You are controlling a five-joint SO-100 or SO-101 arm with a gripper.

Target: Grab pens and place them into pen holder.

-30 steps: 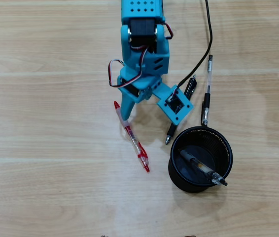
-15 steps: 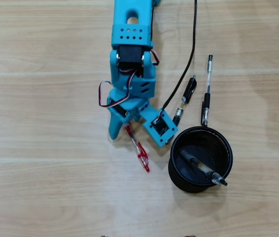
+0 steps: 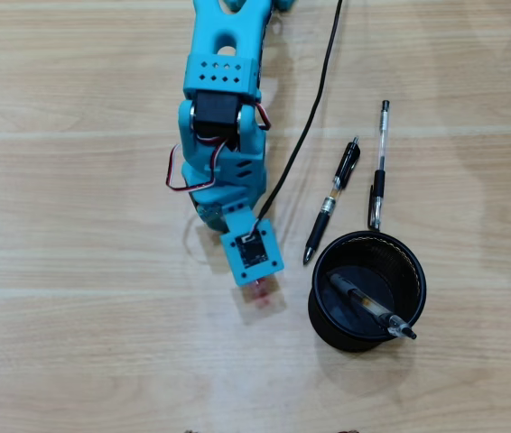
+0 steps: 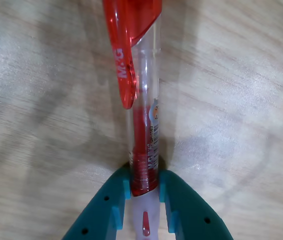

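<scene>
The teal gripper (image 4: 145, 187) straddles the red pen (image 4: 142, 100) on the wooden table (image 3: 75, 343), its two fingers (image 4: 106, 210) pressed against either side of the clear barrel, so the jaws look closed on the pen (though whether the squeeze is firm cannot be told). The risk from here is slippage: the barrel is smooth and round and the fingers meet it over a short stretch, so on a lift the long free end could swing down or twist out of the grip, and a tilted pen could knock the rim of the pen holder (image 3: 367, 290) instead of dropping in. In the wrist view the pen shows a translucent red cap and clip with white lettering, a red ink tube inside clear plastic. From overhead only a red tip peeks out below the arm, left of the black mesh holder, which already has one pen inside.
</scene>
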